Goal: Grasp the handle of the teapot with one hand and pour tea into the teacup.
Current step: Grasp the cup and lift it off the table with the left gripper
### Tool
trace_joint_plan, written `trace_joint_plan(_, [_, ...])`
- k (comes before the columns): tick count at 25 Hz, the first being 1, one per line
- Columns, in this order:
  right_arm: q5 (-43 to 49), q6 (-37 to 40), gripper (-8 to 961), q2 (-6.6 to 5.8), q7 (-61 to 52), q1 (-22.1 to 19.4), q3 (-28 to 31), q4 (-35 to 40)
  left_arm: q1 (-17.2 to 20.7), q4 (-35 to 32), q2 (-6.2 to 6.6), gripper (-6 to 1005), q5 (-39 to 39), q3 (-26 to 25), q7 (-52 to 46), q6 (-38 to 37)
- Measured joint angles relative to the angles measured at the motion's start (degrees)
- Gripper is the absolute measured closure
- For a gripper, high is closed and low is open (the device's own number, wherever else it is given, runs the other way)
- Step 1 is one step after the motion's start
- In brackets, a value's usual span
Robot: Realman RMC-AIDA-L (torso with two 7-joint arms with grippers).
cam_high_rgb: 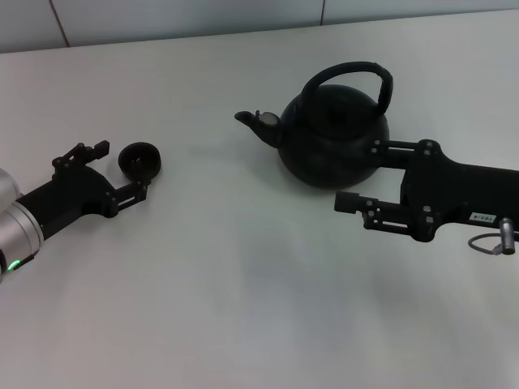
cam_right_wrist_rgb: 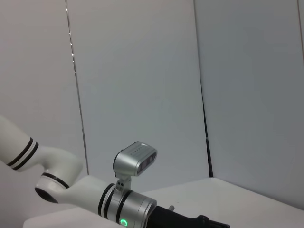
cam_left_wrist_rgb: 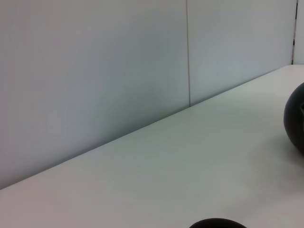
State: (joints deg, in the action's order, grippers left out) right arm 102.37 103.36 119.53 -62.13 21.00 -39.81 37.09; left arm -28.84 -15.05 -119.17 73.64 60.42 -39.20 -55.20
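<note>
The matte-black teapot [cam_high_rgb: 332, 134] stands on the white table at centre right, with its spout [cam_high_rgb: 251, 120] pointing left and its arched handle [cam_high_rgb: 350, 73] upright. The small black teacup [cam_high_rgb: 139, 160] sits at the left. My left gripper [cam_high_rgb: 122, 168] is open and low on the table, its fingers on either side of the near edge of the cup. My right gripper [cam_high_rgb: 361, 174] is open at the pot's right side, raised well above the table. The left wrist view shows the cup's rim [cam_left_wrist_rgb: 217, 223] and an edge of the pot [cam_left_wrist_rgb: 297, 118]. No tea is visible.
The white table [cam_high_rgb: 243, 284] runs back to a pale panelled wall [cam_high_rgb: 186, 16]. The right wrist view shows only my left arm [cam_right_wrist_rgb: 71, 190] with its green light, in front of that wall.
</note>
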Motion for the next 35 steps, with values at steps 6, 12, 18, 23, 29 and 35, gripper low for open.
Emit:
trace_joint_plan(6, [-0.46,0.00,364,-0.04,0.00,0.24,0.00,0.00,-0.50,0.02,0.00,218,0.01,0.44,-0.01,0.41])
trace_joint_plan(12, [-0.51,0.00,364,-0.14,0.00,0.57,0.00,0.00,-0.73,0.11,0.00,223,0.01,0.64,-0.14,1.37])
trace_joint_plan(18, [-0.51,0.00,363,-0.18,0.00,0.85,0.00,0.00,-0.78,0.11,0.00,228,0.10,1.98,-0.55,1.65])
trace_joint_plan(23, [-0.51,-0.05,362,-0.18,0.00,1.05,0.00,0.00,-1.02,0.11,0.00,232,0.09,3.45,-0.59,1.84])
trace_joint_plan(29, [-0.51,-0.08,361,-0.18,0.00,1.09,0.00,0.00,-1.39,0.11,0.00,237,0.06,3.48,-0.61,2.15])
trace_joint_plan(35, [-0.51,-0.09,362,-0.18,-0.01,0.99,0.00,0.00,-1.89,0.11,0.00,241,0.02,3.48,-0.62,2.97])
